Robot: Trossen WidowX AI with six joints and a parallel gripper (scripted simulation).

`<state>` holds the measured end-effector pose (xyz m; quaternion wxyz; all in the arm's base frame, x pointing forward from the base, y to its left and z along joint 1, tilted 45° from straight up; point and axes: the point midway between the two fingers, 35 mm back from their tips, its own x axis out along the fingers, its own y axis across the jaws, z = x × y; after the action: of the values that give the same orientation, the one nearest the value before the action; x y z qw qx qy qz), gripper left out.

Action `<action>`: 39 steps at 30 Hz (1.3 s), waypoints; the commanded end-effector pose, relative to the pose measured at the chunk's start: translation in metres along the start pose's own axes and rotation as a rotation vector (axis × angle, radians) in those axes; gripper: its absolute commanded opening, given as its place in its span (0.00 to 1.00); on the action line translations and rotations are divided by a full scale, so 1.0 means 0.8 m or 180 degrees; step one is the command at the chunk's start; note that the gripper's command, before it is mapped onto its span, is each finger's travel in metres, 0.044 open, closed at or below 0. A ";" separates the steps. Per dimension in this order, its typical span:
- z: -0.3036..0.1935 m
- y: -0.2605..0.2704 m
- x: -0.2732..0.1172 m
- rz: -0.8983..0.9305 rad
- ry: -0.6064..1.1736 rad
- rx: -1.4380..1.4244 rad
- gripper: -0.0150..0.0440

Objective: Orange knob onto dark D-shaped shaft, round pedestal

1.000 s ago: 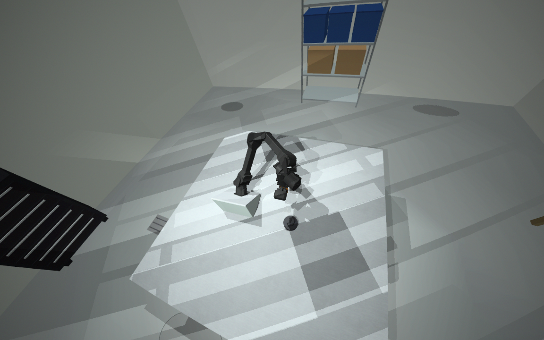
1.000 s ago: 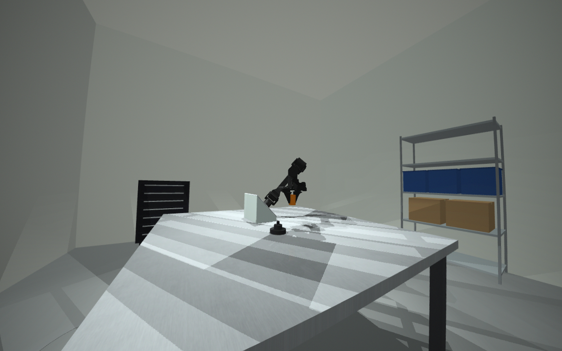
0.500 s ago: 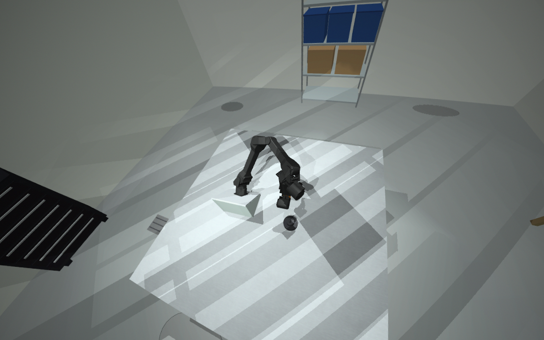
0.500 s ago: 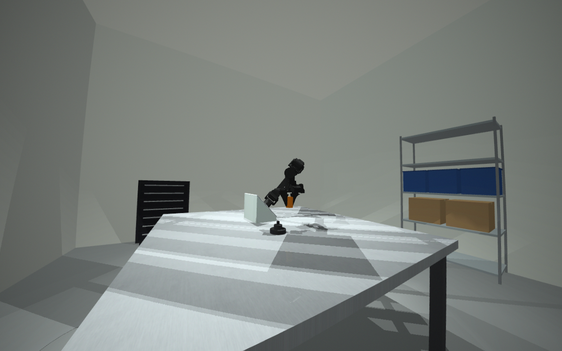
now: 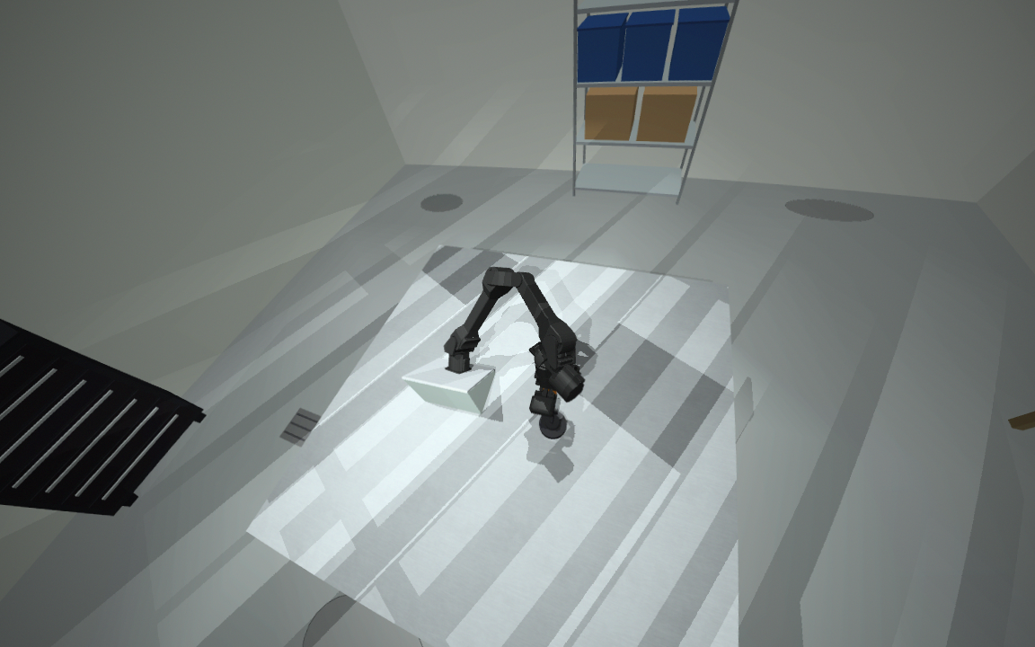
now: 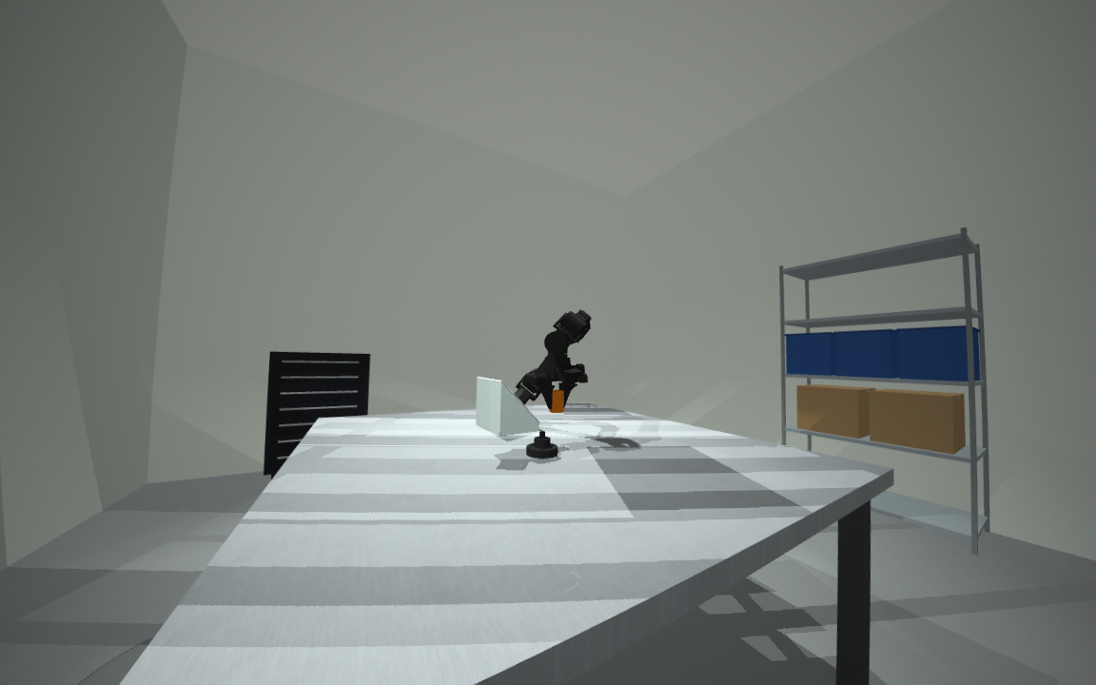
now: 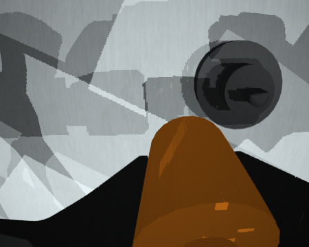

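The orange knob (image 6: 557, 401) (image 7: 199, 171) is held upright above the table. My gripper (image 6: 557, 404) (image 7: 189, 162) is shut on it, with a black finger on each side. The round dark pedestal (image 5: 552, 428) (image 6: 541, 452) (image 7: 237, 120) stands on the table, ahead and to the right of the knob in the wrist view. Its dark shaft (image 6: 541, 435) (image 7: 258, 99) points up from the middle, clear of the knob. The shaft's flat side cannot be made out, and the knob's hole is hidden. In the top view the arm mostly hides the knob.
The arm's base stands on a pale wedge-shaped block (image 5: 445, 394) (image 6: 497, 408), beside the pedestal. The table (image 5: 505, 546) (image 6: 364, 587) carries striped shadows. A shelf with boxes (image 5: 638, 114) (image 6: 880, 417) and a black drawer cabinet (image 5: 47, 418) (image 6: 320, 408) stand away from the table.
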<state>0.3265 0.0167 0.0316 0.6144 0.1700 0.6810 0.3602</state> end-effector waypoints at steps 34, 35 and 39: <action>0.021 -0.071 0.057 -0.0026 -0.0041 -0.0017 0.25; 0.021 -0.071 0.055 -0.0027 -0.0040 -0.0026 0.25; 0.022 -0.072 0.051 -0.0027 -0.0040 -0.0036 0.25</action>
<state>0.3460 0.0135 -0.0388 0.6180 0.1639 0.6786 0.3615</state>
